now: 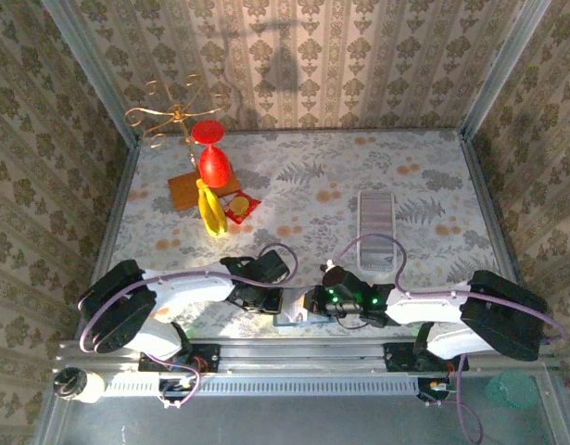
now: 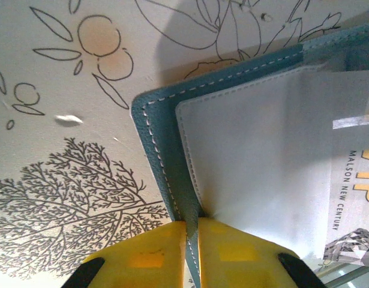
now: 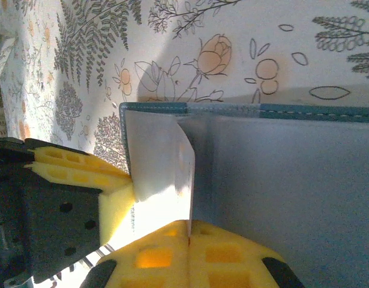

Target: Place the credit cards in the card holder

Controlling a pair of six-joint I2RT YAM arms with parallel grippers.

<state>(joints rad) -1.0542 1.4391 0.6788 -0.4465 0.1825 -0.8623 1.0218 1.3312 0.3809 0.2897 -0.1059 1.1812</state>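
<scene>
Card holder (image 1: 290, 317) lies lower centre of the top view. My left gripper (image 2: 192, 231) pinches its stitched edge, right gripper (image 3: 189, 231) a printed card. I judge it light, floppy; grip edges.

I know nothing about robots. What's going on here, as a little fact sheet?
Setting: floral table, two arms meeting at its near edge
Left gripper: shut on the teal stitched edge of the card holder
Right gripper: shut on the printed card going into the card holder
Printed card: showing at the holder's open side
Far left corner: red goblet, banana, gold wire stand
</scene>
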